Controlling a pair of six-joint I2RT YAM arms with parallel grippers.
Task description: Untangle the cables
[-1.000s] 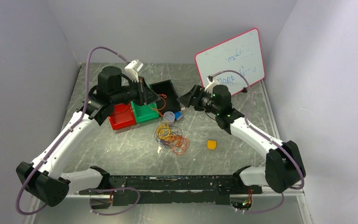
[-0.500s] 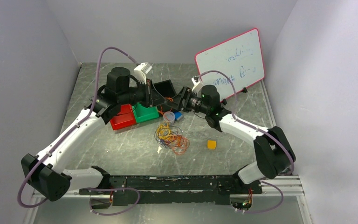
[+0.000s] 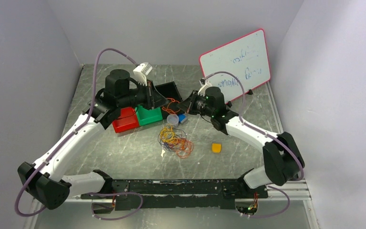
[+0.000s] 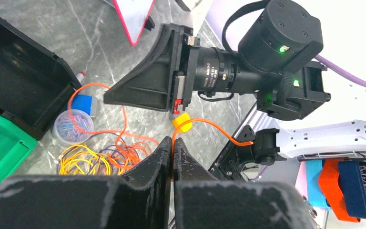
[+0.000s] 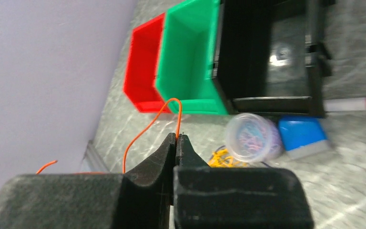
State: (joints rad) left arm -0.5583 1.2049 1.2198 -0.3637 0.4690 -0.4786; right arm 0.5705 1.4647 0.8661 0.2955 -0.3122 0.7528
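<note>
Since a second ago the right arm's wrist has been brought leftward, so that the right gripper [image 3: 186,103] is now set close to the left gripper [image 3: 164,101] near the black bin [image 3: 170,88]; over the last half second the left arm has been drawn back only slightly. The loose heap of cables [image 3: 174,140] has not been shifted and is still spread on the table in front of the bins. An orange cable [image 4: 124,125] hangs between the grippers, clear of that heap, and each end of its raised span is pinched: the left gripper's fingers [image 4: 159,160] are pressed together on it, and the right gripper's fingers [image 5: 164,150] likewise. The table [image 3: 124,150] is a grey, marbled sheet on which a red bin [image 3: 125,120], a green bin [image 3: 147,115], a clear round tub [image 3: 172,119], a blue block [image 3: 182,118] and a yellow block [image 3: 216,147] are laid. A pink-edged whiteboard [image 3: 236,59] is propped at the back right, and the space is enclosed by pale lilac walls [image 3: 171,28].
</note>
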